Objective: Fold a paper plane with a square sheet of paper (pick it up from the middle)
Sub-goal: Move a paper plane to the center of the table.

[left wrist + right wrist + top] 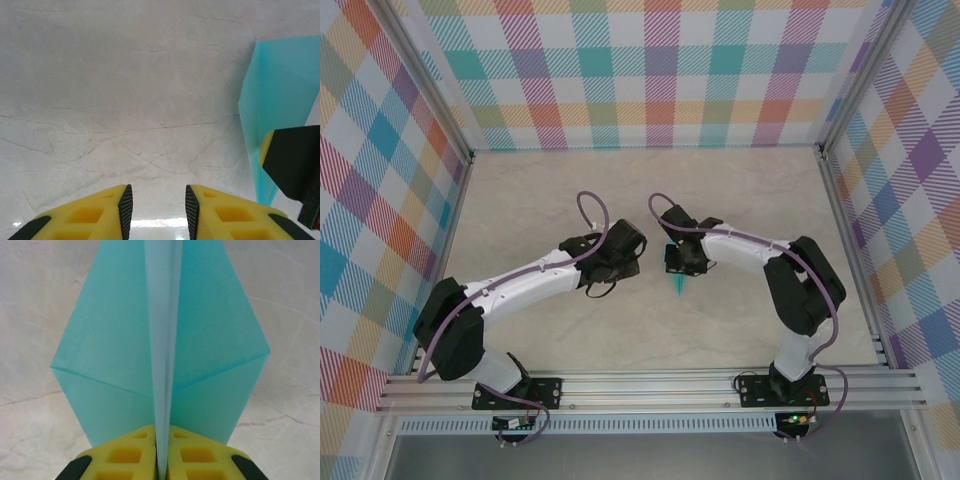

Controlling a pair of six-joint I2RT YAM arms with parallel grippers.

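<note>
The square sheet of paper now has the shape of a light turquoise paper plane (115,350), with a centre crease and wings spreading to both sides. My right gripper (161,450) is shut on that centre crease and holds it above the table. From the top view the plane's tip (677,287) pokes out below the right gripper (678,262). My left gripper (158,205) is open with nothing between its pads and hangs over bare table just left of the plane (280,100). One right finger (295,160) shows beside the paper. In the top view the left gripper (620,262) sits close to the right one.
The table (540,190) is pale marble-patterned. Plaid walls (650,70) close it in at the back and both sides. An aluminium rail (650,385) runs along the near edge, where both arm bases stand.
</note>
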